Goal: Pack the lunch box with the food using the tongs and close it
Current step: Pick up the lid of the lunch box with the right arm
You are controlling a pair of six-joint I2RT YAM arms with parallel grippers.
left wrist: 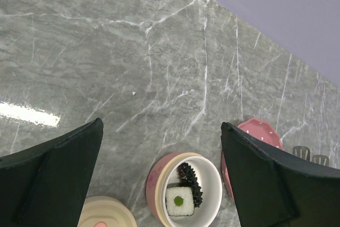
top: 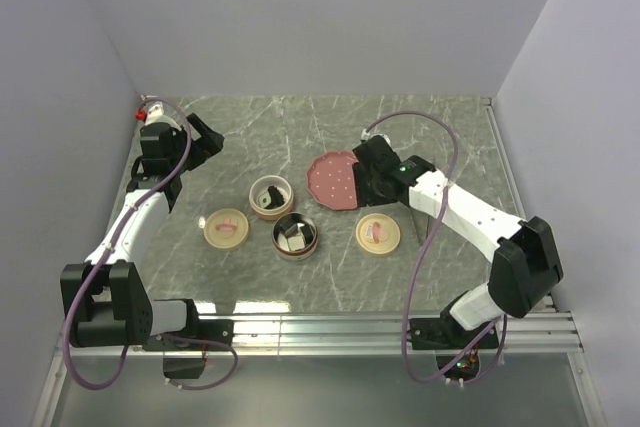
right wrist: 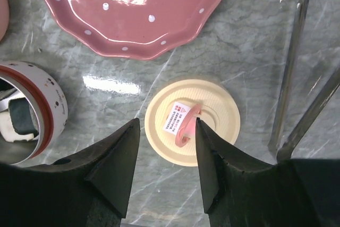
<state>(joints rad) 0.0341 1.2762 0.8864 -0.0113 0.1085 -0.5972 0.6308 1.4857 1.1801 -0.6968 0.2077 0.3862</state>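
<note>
We see the tongs [right wrist: 291, 62] lying on the table [right wrist: 255, 51] at three o'clock from the cream lid [right wrist: 215, 131]. They are spread in a narrow V and grip nothing. The right gripper [right wrist: 166, 124] is half-open and clear of them.

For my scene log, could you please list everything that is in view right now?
plate: one, pink with white dots, bare, centre.
pink bowl: one, white inside, left of the plate.
white bowl: one, red-rimmed, near-right of the pink bowl.
food: two pieces, white and dark, in the pink bowl; dark pieces in the white bowl, number unclear.
left lid: one, cream, pink handle, left of the bowls.
right lid: one, cream, pink handle, right of the white bowl.
tongs: one, grey metal, right of the right lid.
table: one, grey marble.
left gripper: black, open, above the table's far left.
right gripper: black, jaws apart in the air near the right lid.
</note>
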